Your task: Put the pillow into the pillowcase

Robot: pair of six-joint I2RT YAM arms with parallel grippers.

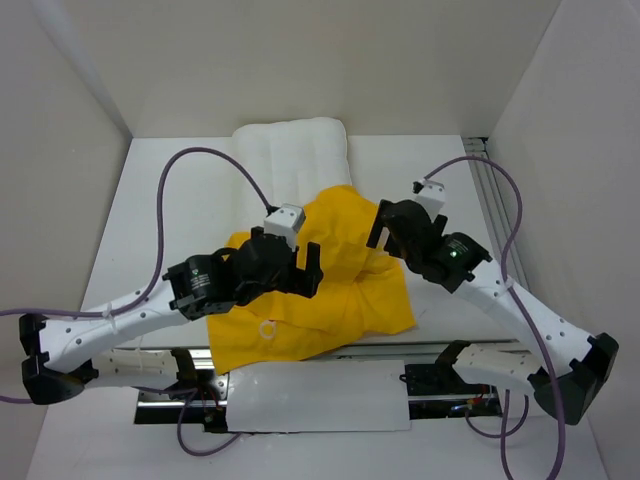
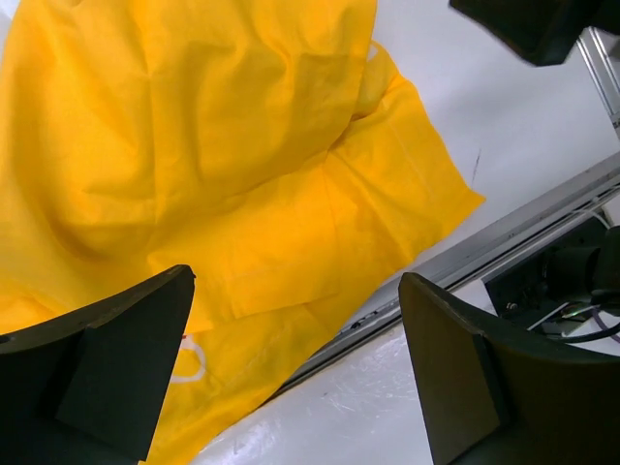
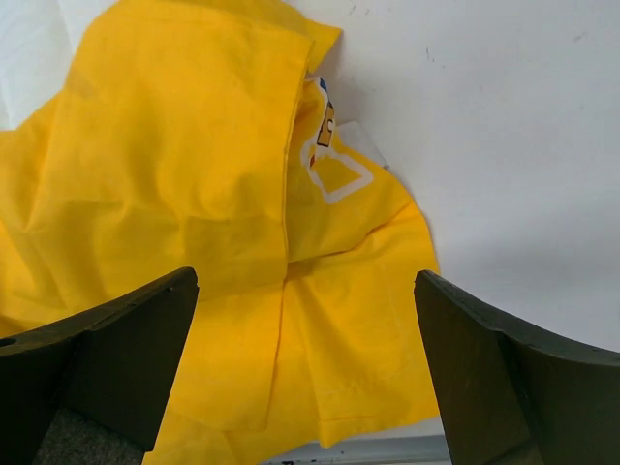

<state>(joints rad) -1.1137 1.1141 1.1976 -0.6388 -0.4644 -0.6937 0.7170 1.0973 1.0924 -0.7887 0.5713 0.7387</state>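
The yellow pillowcase [image 1: 330, 290] lies crumpled on the table's near middle, over the near end of the white quilted pillow [image 1: 295, 155], which sticks out behind it. My left gripper [image 1: 298, 268] hovers open and empty above the case's left part; the case fills much of the left wrist view [image 2: 223, 165]. My right gripper [image 1: 385, 228] hovers open and empty above the case's right part; in the right wrist view the case [image 3: 194, 194] shows a fold and a bit of blue and white print. Neither gripper touches the fabric.
White walls enclose the table on three sides. A metal rail [image 1: 400, 350] runs along the near edge, with a white panel [image 1: 315, 400] in front. Purple cables loop from both arms. Another rail [image 1: 490, 190] runs along the right side.
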